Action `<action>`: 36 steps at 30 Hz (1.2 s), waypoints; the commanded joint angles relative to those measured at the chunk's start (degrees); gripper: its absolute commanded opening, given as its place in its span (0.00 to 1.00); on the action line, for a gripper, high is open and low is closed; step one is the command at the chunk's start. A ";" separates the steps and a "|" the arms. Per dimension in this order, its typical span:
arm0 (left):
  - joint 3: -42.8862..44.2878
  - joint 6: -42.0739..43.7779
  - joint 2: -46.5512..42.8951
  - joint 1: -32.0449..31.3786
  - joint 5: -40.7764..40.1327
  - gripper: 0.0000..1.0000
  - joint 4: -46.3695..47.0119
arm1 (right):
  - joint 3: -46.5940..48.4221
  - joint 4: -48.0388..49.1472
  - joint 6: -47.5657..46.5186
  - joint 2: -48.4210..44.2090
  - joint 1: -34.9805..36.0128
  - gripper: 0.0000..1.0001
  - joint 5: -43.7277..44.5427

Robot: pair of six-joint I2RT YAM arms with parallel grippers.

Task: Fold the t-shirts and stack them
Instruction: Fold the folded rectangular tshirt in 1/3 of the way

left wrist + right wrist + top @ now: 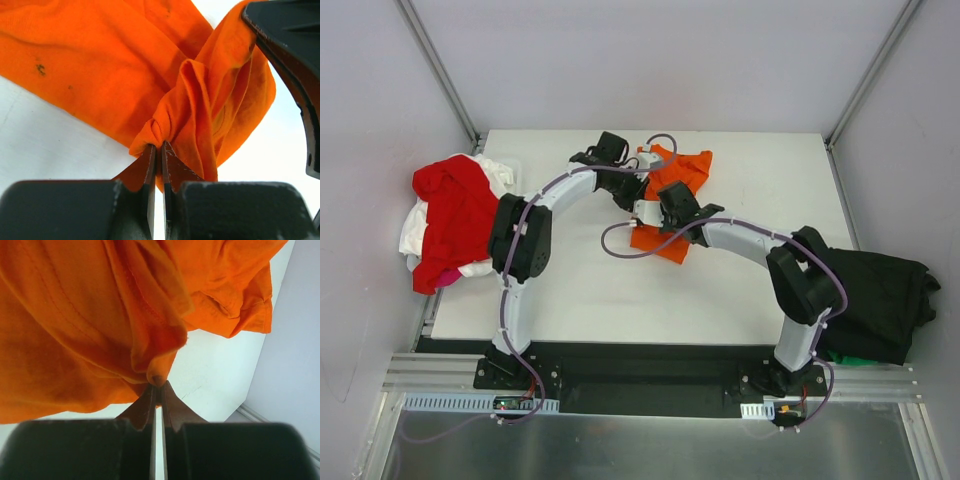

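Observation:
A bright orange t-shirt (686, 172) hangs bunched between my two grippers over the middle back of the white table (760, 270). In the left wrist view my left gripper (159, 146) is shut on a gathered fold of the orange t-shirt (100, 65). Seen from the right wrist, my right gripper (158, 385) is shut on a small pinch of the orange t-shirt (75, 325), which drapes beyond it. From above, the left gripper (632, 192) and the right gripper (663, 203) sit close together over the cloth. A red t-shirt (455, 205) lies on white cloth (414, 233) at the left edge. A black t-shirt (885, 298) lies at the right edge.
The right arm's dark body (292, 65) fills the upper right of the left wrist view. Grey walls close in the table at the back and both sides. Something green (850, 358) shows under the black t-shirt. Loose cables (620, 250) loop beside the arms.

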 commanded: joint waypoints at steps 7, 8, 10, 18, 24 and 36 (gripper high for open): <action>7.82 0.71 5.22 1.00 1.26 0.15 -3.58 | 5.96 4.13 -1.44 5.56 -3.31 0.05 -0.14; 8.09 0.62 5.49 0.91 1.34 0.21 -3.84 | 6.22 4.13 -1.44 5.83 -3.40 0.13 -0.13; 8.36 0.53 5.93 1.09 0.73 0.45 -3.84 | 6.31 4.57 -1.62 6.36 -3.66 0.20 0.04; 9.85 -0.70 6.37 1.62 -0.77 0.85 -3.76 | 5.70 6.24 -1.27 5.92 -4.19 0.55 0.31; 10.11 -1.75 5.32 1.62 -2.52 0.95 -3.76 | 5.52 7.03 -0.74 4.34 -4.11 0.68 0.74; 11.43 -2.11 -0.04 1.70 -8.05 0.99 -3.49 | 5.52 7.21 0.32 -0.76 -3.66 0.74 4.26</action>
